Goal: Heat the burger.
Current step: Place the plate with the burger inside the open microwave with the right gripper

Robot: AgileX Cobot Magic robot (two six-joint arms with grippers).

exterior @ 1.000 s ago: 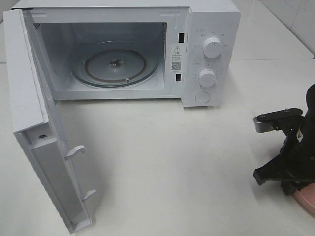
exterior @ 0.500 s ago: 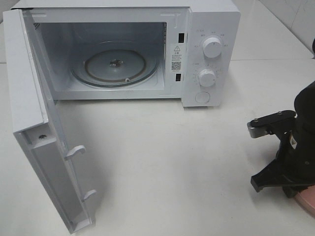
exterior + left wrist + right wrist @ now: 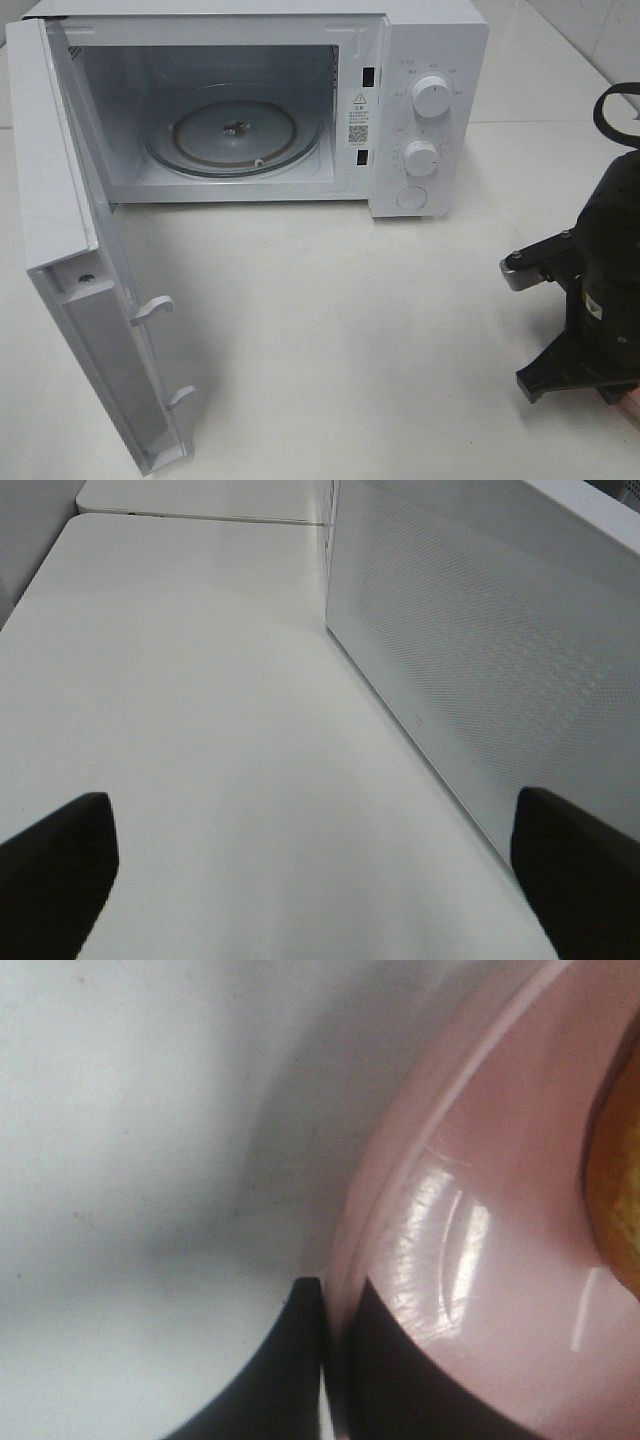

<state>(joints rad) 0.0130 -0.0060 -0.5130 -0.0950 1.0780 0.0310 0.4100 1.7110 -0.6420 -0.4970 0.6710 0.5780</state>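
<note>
Right fingers [image 3: 270, 1380] clamped on pink plate [image 3: 480, 1210] bearing burger [image 3: 622, 1190]; left fingers [image 3: 55, 870] apart beside microwave [image 3: 480, 650].

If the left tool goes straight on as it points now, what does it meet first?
Probably the white tabletop, just beside the open microwave door's white dotted panel; depth is unclear, so it may graze that panel.

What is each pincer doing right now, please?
Left pincer: open, holding nothing.
Right pincer: closed on the plate rim.
</note>
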